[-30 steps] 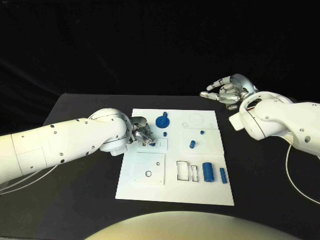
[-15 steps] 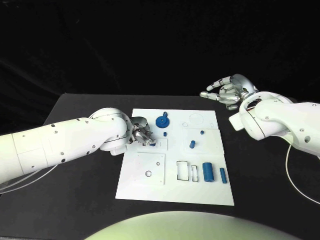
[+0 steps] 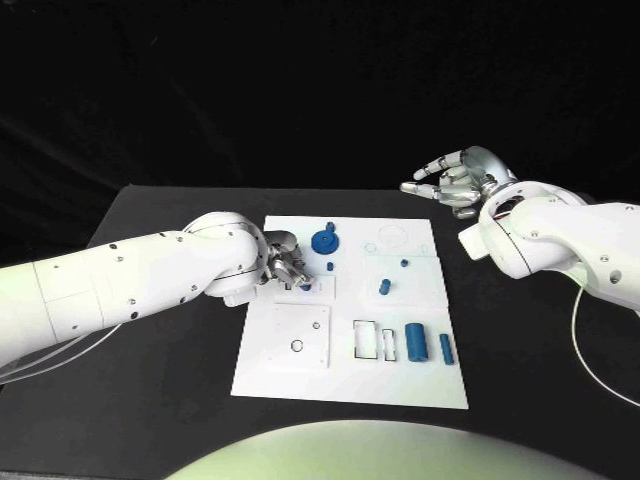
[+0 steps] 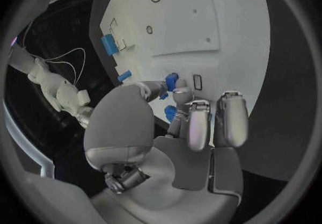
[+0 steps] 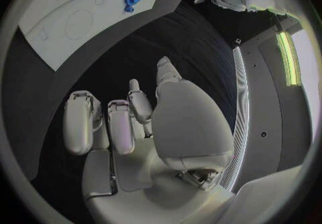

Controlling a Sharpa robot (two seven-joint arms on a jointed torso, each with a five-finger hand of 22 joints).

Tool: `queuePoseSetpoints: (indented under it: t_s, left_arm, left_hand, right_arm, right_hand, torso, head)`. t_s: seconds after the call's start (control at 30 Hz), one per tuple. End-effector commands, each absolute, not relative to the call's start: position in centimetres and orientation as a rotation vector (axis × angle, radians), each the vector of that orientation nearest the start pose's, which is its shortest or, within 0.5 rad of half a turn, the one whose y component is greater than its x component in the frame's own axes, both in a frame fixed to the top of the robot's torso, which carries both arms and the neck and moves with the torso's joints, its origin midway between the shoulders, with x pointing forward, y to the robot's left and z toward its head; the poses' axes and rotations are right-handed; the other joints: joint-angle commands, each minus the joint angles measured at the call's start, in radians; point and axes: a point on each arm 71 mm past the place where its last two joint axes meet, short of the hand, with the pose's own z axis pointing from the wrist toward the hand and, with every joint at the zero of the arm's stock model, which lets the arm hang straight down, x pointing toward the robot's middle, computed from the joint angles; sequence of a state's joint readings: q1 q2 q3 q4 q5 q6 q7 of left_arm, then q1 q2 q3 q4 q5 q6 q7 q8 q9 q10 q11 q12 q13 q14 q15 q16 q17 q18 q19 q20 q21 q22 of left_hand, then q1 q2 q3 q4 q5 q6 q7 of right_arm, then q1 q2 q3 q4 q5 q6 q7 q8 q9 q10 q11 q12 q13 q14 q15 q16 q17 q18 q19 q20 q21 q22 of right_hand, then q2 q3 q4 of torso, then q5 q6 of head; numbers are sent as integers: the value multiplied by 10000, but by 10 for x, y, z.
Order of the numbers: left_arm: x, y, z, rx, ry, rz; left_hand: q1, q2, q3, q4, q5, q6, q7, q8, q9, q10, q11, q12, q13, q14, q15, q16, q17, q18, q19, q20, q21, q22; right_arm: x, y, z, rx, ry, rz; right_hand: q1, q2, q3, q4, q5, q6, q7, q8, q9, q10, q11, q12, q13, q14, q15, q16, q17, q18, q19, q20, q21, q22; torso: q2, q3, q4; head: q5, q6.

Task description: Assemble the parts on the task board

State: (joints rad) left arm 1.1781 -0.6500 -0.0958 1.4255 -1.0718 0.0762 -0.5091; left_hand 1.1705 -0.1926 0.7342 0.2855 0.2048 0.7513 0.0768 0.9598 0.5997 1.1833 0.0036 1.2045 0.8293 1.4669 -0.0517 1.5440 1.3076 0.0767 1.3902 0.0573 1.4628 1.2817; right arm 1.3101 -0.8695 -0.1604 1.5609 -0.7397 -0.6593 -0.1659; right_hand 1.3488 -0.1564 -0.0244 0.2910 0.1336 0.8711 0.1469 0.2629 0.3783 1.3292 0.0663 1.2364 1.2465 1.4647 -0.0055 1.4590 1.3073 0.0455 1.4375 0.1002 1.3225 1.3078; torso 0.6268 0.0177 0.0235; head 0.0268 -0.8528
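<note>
A black table (image 3: pixel 162 330) under a dark backdrop carries the white task board (image 3: pixel 352 375). From the head view we see the left hand (image 3: pixel 283 262) over the board's left side, fingers bunched around a small blue part (image 3: pixel 307 286); the blue gear (image 3: pixel 325 242) lies just beyond, while the right hand (image 3: pixel 457 180) hovers well apart past the far corner, fingers loosely curled on nothing. In the left wrist view the fingertips (image 4: pixel 176 95) pinch the blue part over the board. In the right wrist view the fingers (image 5: pixel 121 122) hold nothing.
</note>
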Motion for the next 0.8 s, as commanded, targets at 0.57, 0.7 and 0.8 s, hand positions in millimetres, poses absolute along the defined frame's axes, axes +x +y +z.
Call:
queuePoseSetpoints:
  t_s: [0.57, 0.7, 0.8]
  left_arm:
    - [474, 142, -264, -832, 24293, -4597]
    - [475, 143, -265, -822, 24311, -4580]
    - [475, 143, -265, -831, 24311, -4567]
  left_hand:
    - [-284, 8, 2192, -2166, 56, 96, -60, -59, 10, 206, -63, 37, 101, 879, -73, 75, 2116, -154, 68, -26, 41, 7]
    - [-548, -82, 1988, -2078, 18, 137, -124, -70, 26, 314, -110, 55, 139, 893, -104, 88, 2153, -160, 89, -53, 41, 31]
    - [-837, -199, 1610, -1903, -20, 208, -208, -120, 16, 362, -168, 47, 137, 897, -149, 90, 2163, -159, 90, -93, 24, 21]
  right_arm:
    - [490, -232, -175, 6775, 15955, 7566]
    - [490, -232, -175, 6785, 15957, 7570]
    - [490, -232, -175, 6793, 15956, 7570]
  right_hand:
    - [-50, 97, -63, 14, -3, -72, 25, 22, -9, -30, -4, -72, -19, 436, -14, -68, 46, 163, -68, -1, -72, 1284]
    - [-50, 97, -63, 14, -3, -72, 25, 22, -9, -30, -4, -72, -19, 436, -14, -68, 46, 163, -68, -1, -72, 1284]
    - [-50, 97, -63, 14, -3, -72, 25, 22, -9, -30, -4, -72, -19, 436, -14, -68, 46, 163, -68, -1, -72, 1284]
  torso:
    - [-4, 2, 3]
    - [-10, 0, 2]
    - [-11, -4, 1]
  head:
    - [-29, -65]
    - [-27, -88]
    - [-26, -92]
